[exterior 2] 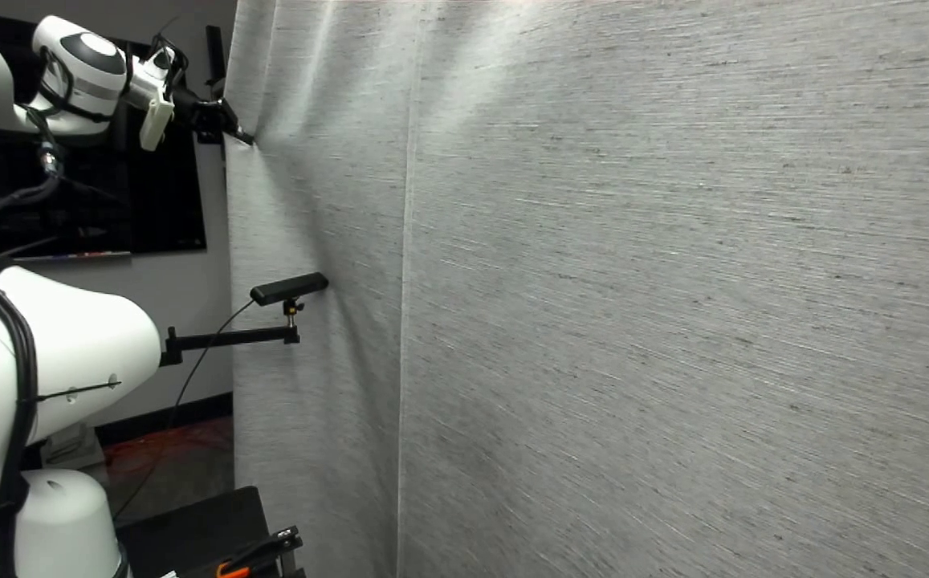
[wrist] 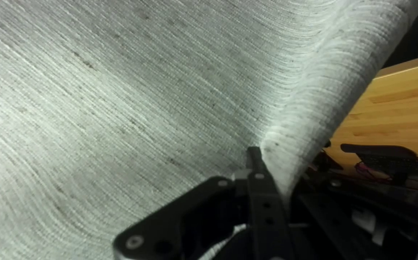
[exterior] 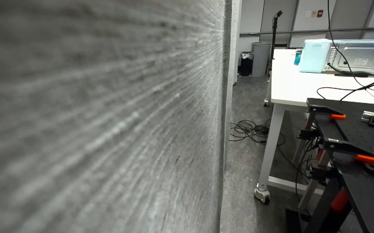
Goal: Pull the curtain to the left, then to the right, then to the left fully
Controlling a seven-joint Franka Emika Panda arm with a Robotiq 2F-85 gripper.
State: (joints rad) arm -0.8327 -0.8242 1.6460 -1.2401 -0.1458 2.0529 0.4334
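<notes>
Wall (exterior 2: 187, 301) and dark screen (exterior 2: 143, 209) show past the edge of the curtain (exterior 2: 592, 241) in an exterior view, where the end effector (exterior 2: 244, 136) grips it beside that edge and a bracketed camera (exterior 2: 289, 289) in front could snag it on a sweep. The wrist view shows just a thin fold of it between the fingers (wrist: 263, 191), which a hard pull might work loose. In an exterior view, open floor (exterior: 243, 181) runs between curtain and white desk (exterior: 290, 87), though coiled cables (exterior: 250, 129) lie there.

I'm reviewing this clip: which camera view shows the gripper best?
The wrist view: there the gripper is close up, shut on the curtain near its edge. In an exterior view the gripper appears small, at that edge; in an exterior view mostly filled by the curtain, it does not show.
</notes>
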